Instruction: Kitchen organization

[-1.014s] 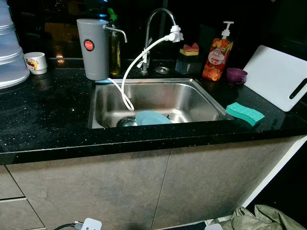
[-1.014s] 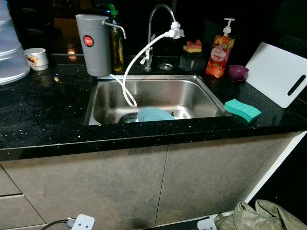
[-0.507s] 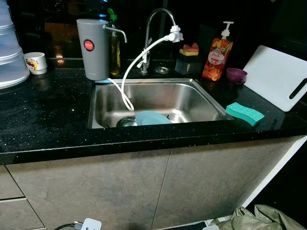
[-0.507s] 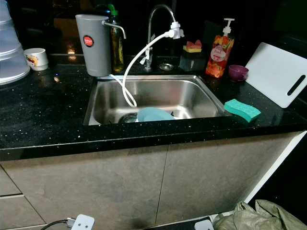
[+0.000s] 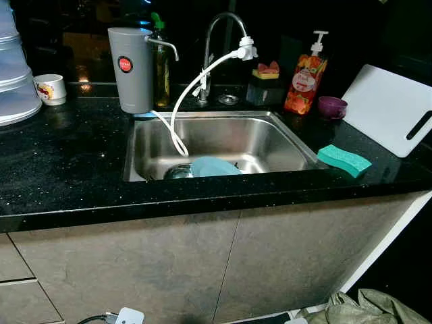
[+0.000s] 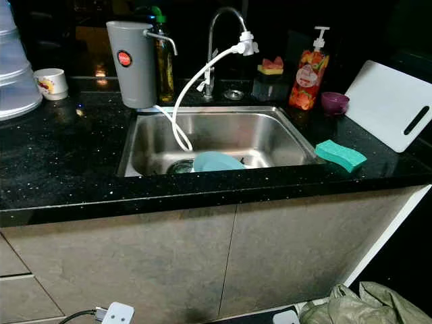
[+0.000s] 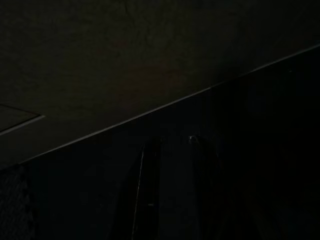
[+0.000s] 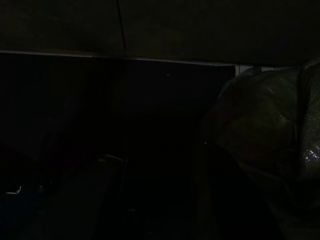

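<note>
We face the sink (image 5: 223,138) with a blue plate (image 5: 214,166) waiting inside and a sponge (image 5: 345,160) on the counter (image 5: 61,169) beside it, both arms hanging idle, finger state too dark to tell.

Black speckled stone bench (image 5: 61,169). Shiny steel sink (image 5: 270,138), pale blue round plate (image 5: 214,166) inside. Teal rectangular sponge (image 5: 344,160). White plastic cutting board (image 5: 388,108). Grey cylindrical water filter (image 5: 131,69), red round label. Orange soap bottle (image 5: 305,77). Small purple cup (image 5: 333,106).
</note>
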Robot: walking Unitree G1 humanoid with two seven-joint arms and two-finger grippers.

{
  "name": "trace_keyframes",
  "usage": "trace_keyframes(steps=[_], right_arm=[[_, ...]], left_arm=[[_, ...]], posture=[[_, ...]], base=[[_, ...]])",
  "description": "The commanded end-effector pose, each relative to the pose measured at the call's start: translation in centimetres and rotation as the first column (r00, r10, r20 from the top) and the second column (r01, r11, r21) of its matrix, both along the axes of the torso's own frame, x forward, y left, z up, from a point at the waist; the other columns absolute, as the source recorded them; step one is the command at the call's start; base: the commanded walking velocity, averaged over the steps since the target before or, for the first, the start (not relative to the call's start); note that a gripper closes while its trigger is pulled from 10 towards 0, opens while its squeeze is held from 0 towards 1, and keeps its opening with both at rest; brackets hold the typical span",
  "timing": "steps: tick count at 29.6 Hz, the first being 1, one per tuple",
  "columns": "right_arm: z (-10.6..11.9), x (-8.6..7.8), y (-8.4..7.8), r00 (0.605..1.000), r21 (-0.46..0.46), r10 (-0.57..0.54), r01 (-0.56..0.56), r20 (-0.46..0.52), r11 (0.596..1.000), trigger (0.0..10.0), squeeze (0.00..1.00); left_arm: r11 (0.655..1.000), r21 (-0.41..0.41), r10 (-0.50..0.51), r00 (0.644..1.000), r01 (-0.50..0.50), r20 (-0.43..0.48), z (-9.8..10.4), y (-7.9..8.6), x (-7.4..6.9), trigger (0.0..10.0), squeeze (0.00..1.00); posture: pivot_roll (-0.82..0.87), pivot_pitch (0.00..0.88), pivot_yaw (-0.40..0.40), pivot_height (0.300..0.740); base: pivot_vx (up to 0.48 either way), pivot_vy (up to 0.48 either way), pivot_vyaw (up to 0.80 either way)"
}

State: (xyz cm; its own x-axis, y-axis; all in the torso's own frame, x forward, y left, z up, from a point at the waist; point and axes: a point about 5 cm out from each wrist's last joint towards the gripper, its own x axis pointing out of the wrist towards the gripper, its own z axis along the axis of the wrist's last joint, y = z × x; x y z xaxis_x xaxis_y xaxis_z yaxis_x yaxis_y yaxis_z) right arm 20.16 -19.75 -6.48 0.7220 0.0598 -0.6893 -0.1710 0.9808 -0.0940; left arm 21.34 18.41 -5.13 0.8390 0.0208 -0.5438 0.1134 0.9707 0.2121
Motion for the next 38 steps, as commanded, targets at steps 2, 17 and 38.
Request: trace_keyframes(steps=[2, 17, 38], right_arm=[[-0.28, -0.55, -0.18, 1.000, -0.006, -0.003, 0.003, -0.015, 1.000, 10.0, 0.00], [-0.34, -0.63, -0.24, 1.000, -0.004, -0.015, 0.015, -0.019, 1.000, 10.0, 0.00], [-0.33, -0.63, -0.23, 1.000, -0.009, -0.023, 0.023, -0.015, 1.000, 10.0, 0.00]], left_arm=[[1.000, 0.001, -0.010, 1.000, 0.010, -0.014, -0.28, -0.09, -0.35, 10.0, 0.00], [1.000, -0.001, -0.010, 1.000, 0.010, -0.017, -0.33, -0.16, -0.43, 10.0, 0.00], [0.998, -0.051, 0.035, 0.999, -0.037, -0.034, -0.50, -0.28, -0.50, 10.0, 0.00]], posture=[[0.00, 0.106, -0.070, 0.740], [0.00, 0.113, -0.073, 0.740], [0.00, 0.113, -0.071, 0.740]], base=[[0.000, 0.000, 0.00], [0.000, 0.000, 0.00], [0.000, 0.000, 0.00]])
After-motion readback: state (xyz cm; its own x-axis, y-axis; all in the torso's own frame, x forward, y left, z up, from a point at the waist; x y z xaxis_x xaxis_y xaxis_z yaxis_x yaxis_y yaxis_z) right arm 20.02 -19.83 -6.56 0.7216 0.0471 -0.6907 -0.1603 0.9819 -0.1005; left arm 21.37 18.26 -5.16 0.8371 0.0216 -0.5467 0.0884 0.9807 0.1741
